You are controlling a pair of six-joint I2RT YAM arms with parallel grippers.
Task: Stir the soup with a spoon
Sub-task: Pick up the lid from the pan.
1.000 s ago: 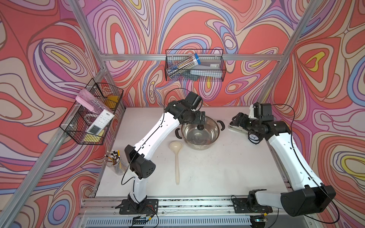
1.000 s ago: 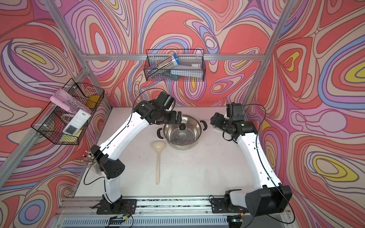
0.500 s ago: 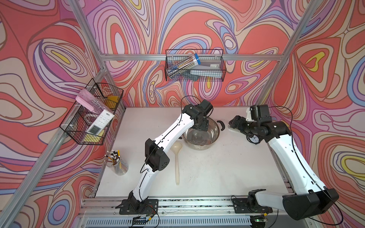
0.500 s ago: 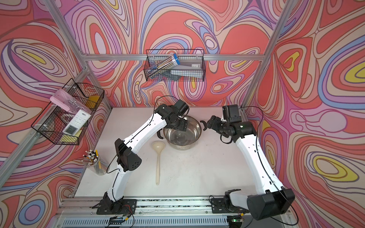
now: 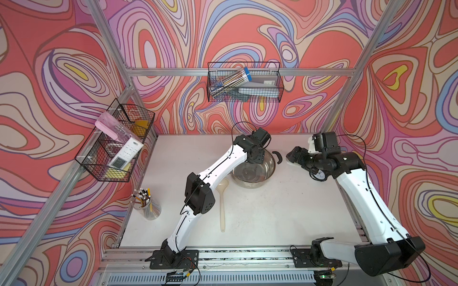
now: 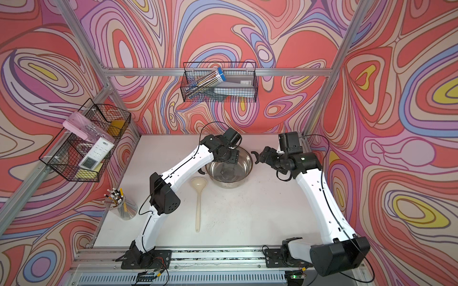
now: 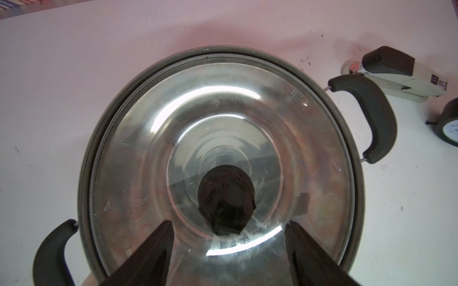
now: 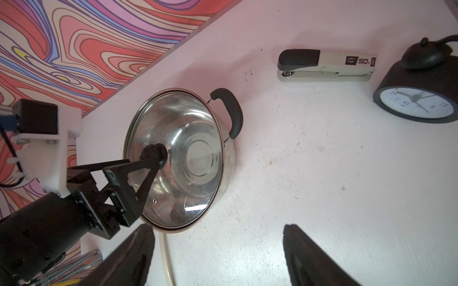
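The steel pot (image 5: 252,177) (image 6: 230,178) stands at the back middle of the table with its glass lid (image 7: 223,118) (image 8: 178,153) on; no soup shows through it. My left gripper (image 5: 257,161) (image 6: 229,159) (image 7: 229,222) reaches down onto the lid. Its jaws are open on either side of the black knob (image 7: 226,198) (image 8: 152,153), with a gap on both sides. The cream spoon (image 5: 222,198) (image 6: 198,198) lies flat in front of the pot, bowl towards it. My right gripper (image 5: 292,154) (image 6: 262,156) (image 8: 218,226) hangs open and empty beside the pot's right handle (image 8: 230,111).
A stapler (image 8: 324,65) (image 7: 396,74) and a black clock (image 8: 418,104) (image 5: 319,174) lie right of the pot, under my right arm. A clear cup of pencils (image 5: 147,205) stands at the left edge. Wire baskets (image 5: 116,146) (image 5: 244,83) hang on the walls.
My left arm has stretched out over the pot and set its gripper down round the lid knob, jaws narrowing. My right gripper has drifted a little towards the pot.
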